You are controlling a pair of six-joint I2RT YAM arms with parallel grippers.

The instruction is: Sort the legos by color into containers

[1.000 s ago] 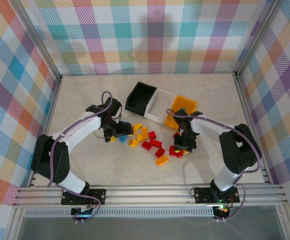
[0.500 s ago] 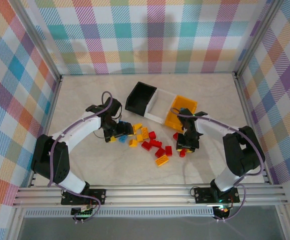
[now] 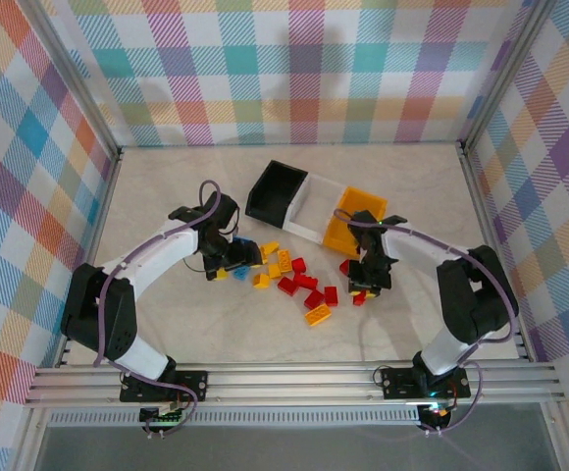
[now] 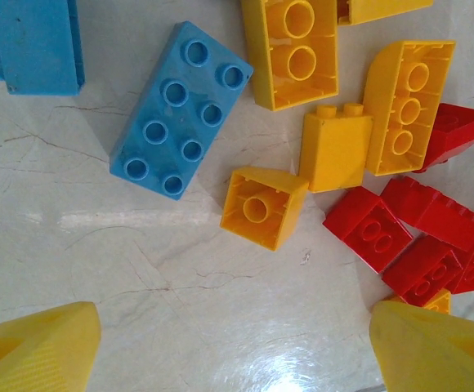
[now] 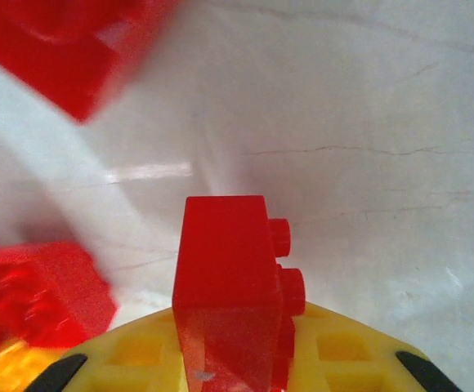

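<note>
Having just snapped shut near the bins (image 3: 314, 208) at the far middle of the table (image 3: 167, 324), at the right end of the brick pile (image 3: 299, 280), grips in the right claw (image 3: 365, 287) one red brick (image 5: 225, 286), seemingly ready for binning; leaves the left claw (image 3: 233, 257) gaping, empty

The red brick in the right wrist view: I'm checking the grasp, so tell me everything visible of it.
The red brick is glossy plastic, blocky, with two round studs pointing to the picture's right, so it is turned on its side. It stands in the shut right end effector, its lower part between the yellow fingers. Whether it touches the tabletop cannot be told.
</note>
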